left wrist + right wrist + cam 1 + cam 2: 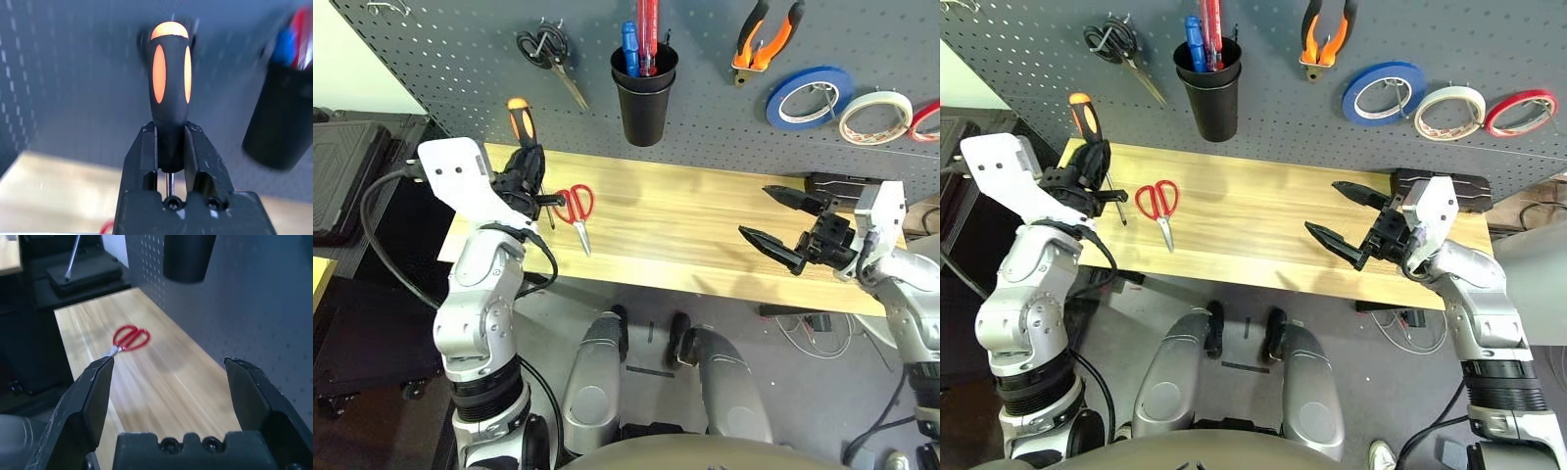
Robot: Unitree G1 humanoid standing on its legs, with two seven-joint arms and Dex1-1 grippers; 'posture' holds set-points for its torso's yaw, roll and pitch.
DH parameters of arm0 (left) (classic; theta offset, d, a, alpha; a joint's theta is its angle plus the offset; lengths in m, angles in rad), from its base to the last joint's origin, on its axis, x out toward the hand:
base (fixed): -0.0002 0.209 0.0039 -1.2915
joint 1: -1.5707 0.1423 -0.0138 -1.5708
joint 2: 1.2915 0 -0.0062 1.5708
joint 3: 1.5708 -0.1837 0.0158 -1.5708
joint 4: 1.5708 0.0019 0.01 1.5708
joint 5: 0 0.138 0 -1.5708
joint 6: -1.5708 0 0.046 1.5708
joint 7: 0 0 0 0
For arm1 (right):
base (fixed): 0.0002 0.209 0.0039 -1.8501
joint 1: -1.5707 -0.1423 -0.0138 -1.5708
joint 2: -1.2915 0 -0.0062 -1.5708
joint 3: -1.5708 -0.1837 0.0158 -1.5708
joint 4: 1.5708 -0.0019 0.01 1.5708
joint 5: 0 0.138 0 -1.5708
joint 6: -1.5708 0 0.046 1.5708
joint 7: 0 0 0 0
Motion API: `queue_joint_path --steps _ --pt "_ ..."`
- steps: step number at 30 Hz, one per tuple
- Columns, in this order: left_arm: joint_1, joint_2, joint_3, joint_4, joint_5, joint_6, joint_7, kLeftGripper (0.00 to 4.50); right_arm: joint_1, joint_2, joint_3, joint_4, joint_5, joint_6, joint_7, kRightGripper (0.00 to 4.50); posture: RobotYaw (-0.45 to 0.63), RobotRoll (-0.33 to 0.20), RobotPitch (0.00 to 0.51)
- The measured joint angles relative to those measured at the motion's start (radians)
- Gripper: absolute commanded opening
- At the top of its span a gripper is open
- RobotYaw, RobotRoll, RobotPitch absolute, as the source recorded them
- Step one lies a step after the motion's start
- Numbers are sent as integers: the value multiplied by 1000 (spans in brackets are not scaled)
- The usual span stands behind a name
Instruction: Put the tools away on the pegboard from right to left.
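Observation:
My left gripper [525,168] is shut on the slim orange-and-black screwdriver [520,122]. It holds the screwdriver upright, handle up, over the table's left end in front of the pegboard [460,69]. In the left wrist view the handle [170,83] rises between the fingers [144,154]. Red-handled scissors [576,208] lie flat on the table just right of that gripper. The orange-and-black pliers [766,39] and the cream-white tape roll [874,116] hang on the pegboard at the right. My right gripper [754,211] hovers open above the table's right part, holding nothing.
On the pegboard hang black-handled scissors [548,54], a black cup [644,86] with pens, a blue tape roll [810,98] and a red tape roll [928,122]. A dark box [1440,181] sits at the wooden table's [695,220] back right. Black cases [342,176] stand to the left.

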Motion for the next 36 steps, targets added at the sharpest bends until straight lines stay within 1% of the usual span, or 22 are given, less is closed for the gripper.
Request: queue_joint_path --steps 4,7,13,19,22,25,32,36 --pt "-45 37 33 1 -52 -1 -1 580 -15 -25 -8 -1 11 19 2 4500 176 0 195" --pt "-93 69 53 4 -88 -1 -1 580 -36 -42 -38 -1 25 24 8 4500 168 0 187" --pt "-195 107 63 47 -114 -18 4 580 -74 -42 -61 -10 49 44 -15 4500 150 0 173" --pt "-332 108 56 114 -129 -35 44 580 -71 -36 -78 -41 79 87 -45 4500 130 0 165" --pt "-387 101 47 135 -129 -55 63 580 -72 -36 -83 -51 96 112 -61 4500 121 0 166" --pt "-440 82 34 191 -128 -81 86 580 -85 -36 -93 -53 115 141 -80 4500 115 0 168" --pt "-541 3 -13 326 -115 -175 123 580 -104 -39 -117 -66 119 181 -110 4500 100 0 175" --pt "-566 -29 -32 396 -102 -239 126 580 -113 -32 -117 -74 123 197 -136 4500 93 0 180"
